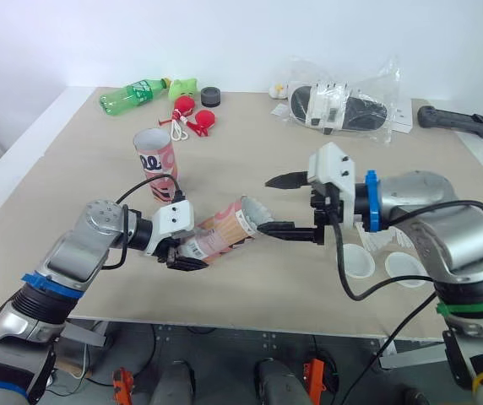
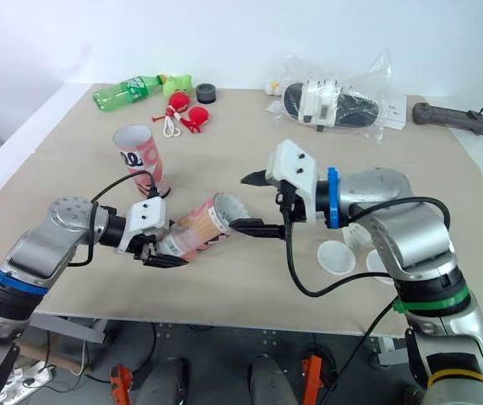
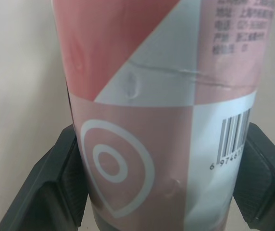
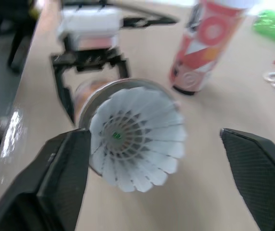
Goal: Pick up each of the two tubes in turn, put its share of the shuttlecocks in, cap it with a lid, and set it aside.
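My left gripper [image 1: 182, 253] is shut on a pink tube [image 1: 220, 232], gripping its lower part and holding it tilted just over the table, mouth toward my right arm. The black fingers [image 3: 56, 178] press both sides of the tube [image 3: 161, 96]. A white shuttlecock [image 4: 135, 132] sits in the tube's mouth, feathers outward [image 1: 254, 215]. My right gripper [image 1: 279, 205] is open, its fingers spread wide on either side of the shuttlecock. The second pink tube [image 1: 155, 160] stands upright behind. Two white lids [image 1: 357, 261] [image 1: 406, 268] lie by my right forearm, with more shuttlecocks [image 1: 377, 240] partly hidden behind it.
At the back lie a green bottle [image 1: 136, 93], red items on white cord [image 1: 192, 114], a black roll [image 1: 211, 96], a plastic bag of black items [image 1: 343, 105] and a black handle [image 1: 457, 121]. The table's front edge [image 1: 225, 316] is close below both grippers.
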